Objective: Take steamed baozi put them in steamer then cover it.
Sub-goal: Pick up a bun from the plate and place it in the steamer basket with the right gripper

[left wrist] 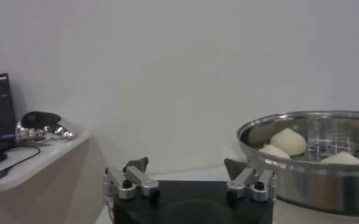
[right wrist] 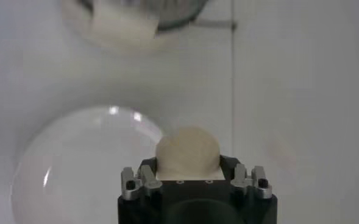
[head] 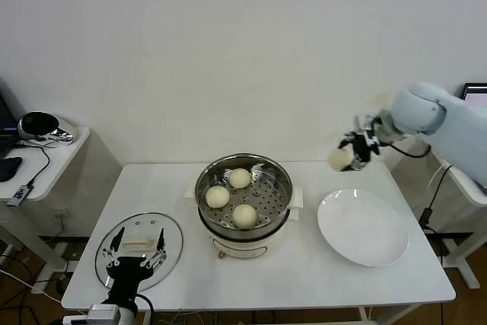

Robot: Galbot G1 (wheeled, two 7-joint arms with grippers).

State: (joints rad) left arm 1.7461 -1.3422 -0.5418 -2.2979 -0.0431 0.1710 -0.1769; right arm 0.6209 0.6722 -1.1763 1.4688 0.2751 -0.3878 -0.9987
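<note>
Right gripper (head: pixel 354 151) clamps a bun (head: pixel 340 159) in mid-air, the plate (head: pixel 363 227) on the tabletop (head: pixel 304 279) just below it. Beyond its left side stands the steamer (head: pixel 243 195) — three buns (head: pixel 229 196) already inside. Left gripper (head: pixel 135 252), fingers spread and empty, hovers over the lid (head: pixel 139 249).

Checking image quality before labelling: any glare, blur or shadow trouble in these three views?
Head view: even light, sharp, soft shadows; mild glare on the steamer rim. Left wrist view: left end effector and steamer rim reasonably sharp, side table soft. Right wrist view: the bun held by the right end effector is slightly soft; plate shows two glare spots and the background is blurred.
</note>
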